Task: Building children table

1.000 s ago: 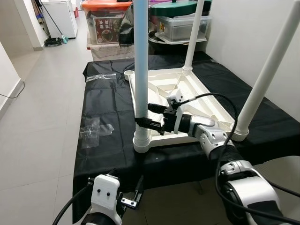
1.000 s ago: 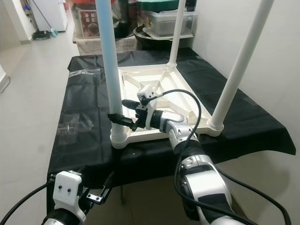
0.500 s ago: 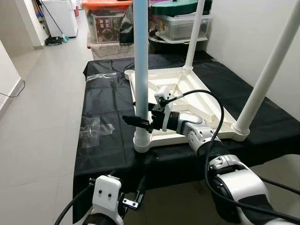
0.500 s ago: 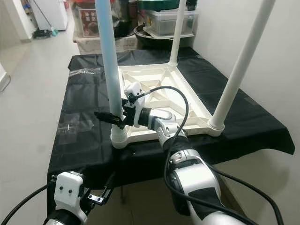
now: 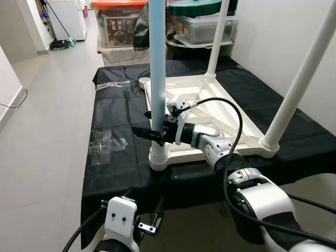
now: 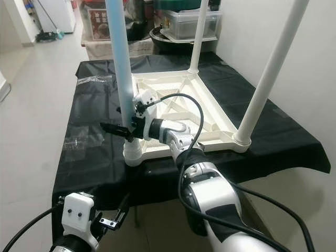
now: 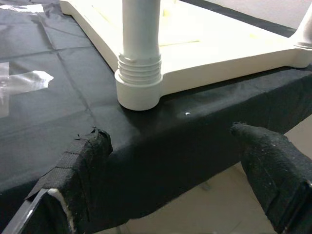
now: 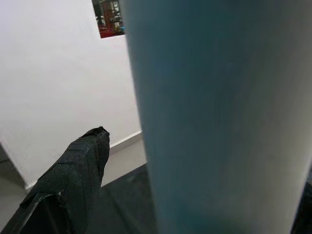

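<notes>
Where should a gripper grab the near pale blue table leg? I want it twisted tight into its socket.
Grip the pale blue leg low on its smooth round shaft, just above the ribbed collar, coming in level from the tabletop side, as the right gripper does. It stands upright, so fingers straddle it sideways.

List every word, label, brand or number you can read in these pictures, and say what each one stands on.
None can be read.
Printed label on the orange-lidded bin: too small and blurred.
Upturned white table, its legs and the black cloth: no text.
</notes>
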Controlling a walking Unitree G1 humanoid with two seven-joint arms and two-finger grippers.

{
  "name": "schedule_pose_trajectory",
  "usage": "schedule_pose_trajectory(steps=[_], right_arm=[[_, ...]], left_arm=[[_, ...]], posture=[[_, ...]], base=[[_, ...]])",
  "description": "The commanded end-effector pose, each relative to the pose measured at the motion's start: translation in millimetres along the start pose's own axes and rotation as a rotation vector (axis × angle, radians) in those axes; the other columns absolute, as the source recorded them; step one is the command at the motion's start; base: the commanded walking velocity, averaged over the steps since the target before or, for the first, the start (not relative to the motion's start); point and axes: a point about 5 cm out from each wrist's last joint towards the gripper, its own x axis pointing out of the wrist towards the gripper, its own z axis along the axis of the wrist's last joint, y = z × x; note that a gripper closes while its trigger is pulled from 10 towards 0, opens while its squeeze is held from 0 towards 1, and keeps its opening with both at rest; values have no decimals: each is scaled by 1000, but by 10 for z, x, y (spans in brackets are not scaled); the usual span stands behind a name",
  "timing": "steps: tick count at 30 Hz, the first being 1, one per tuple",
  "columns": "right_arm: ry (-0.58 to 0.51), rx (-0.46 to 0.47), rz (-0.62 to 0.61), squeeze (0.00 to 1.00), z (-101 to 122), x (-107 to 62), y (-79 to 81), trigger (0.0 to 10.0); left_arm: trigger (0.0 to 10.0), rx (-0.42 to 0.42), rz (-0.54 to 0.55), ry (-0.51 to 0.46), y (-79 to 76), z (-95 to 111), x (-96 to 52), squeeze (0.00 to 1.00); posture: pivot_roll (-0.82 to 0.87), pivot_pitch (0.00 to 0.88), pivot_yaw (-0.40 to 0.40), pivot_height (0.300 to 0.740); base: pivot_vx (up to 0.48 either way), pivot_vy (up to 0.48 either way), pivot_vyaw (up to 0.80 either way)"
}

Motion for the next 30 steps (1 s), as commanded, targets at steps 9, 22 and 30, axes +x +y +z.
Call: schedule_pose_trajectory(steps=[9,22,30], right_arm=[[17,-3,-5,0,-5,71,27,0],[11,-4,-37,0,-49,52,14,0],[-11,6,-157,0,-110,14,-36,0]], left_arm=[[10000,9,7,-4,-9,7,-12,0],[10000,5,20,-5,15,10,-1,0],[10000,24,94,-54,104,91,26,0]], posture=[[109,58,-54,740],[106,54,-50,740],[108,54,-49,740]], base=[[0,0,0],[0,0,0],[0,0,0]])
